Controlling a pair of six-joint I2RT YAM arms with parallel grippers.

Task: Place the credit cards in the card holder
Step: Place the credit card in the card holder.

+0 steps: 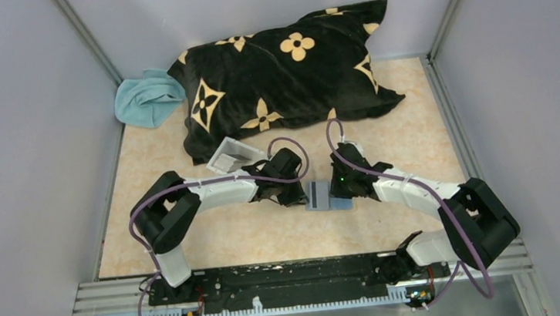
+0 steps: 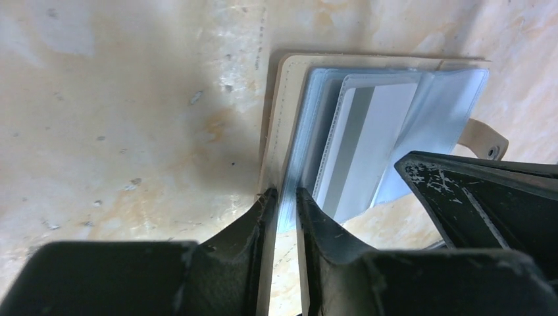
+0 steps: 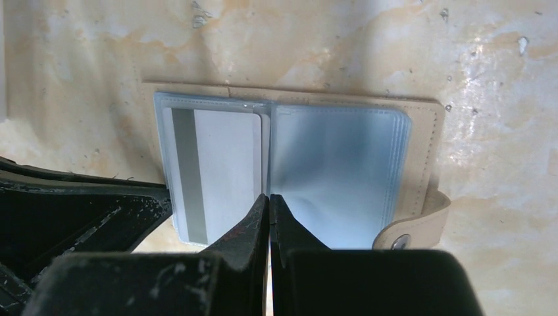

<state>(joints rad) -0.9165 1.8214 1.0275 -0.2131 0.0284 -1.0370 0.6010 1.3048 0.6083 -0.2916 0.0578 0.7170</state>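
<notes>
Shows card holder (image 3: 342,164) spread open on table (image 1: 269,236) between the 2 grippers, 1 credit card (image 3: 224,171) tucked inside. Has right gripper (image 3: 269,196) clenched empty at the fold, left gripper (image 2: 284,192) narrowly parted astride its edge, pinching or not impossible to tell.

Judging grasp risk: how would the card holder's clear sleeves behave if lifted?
Probably floppy: the card holder's clear sleeves look thin and wavy. Likely slippery, being glossy. The one holding the credit card should stay stiffer.
</notes>
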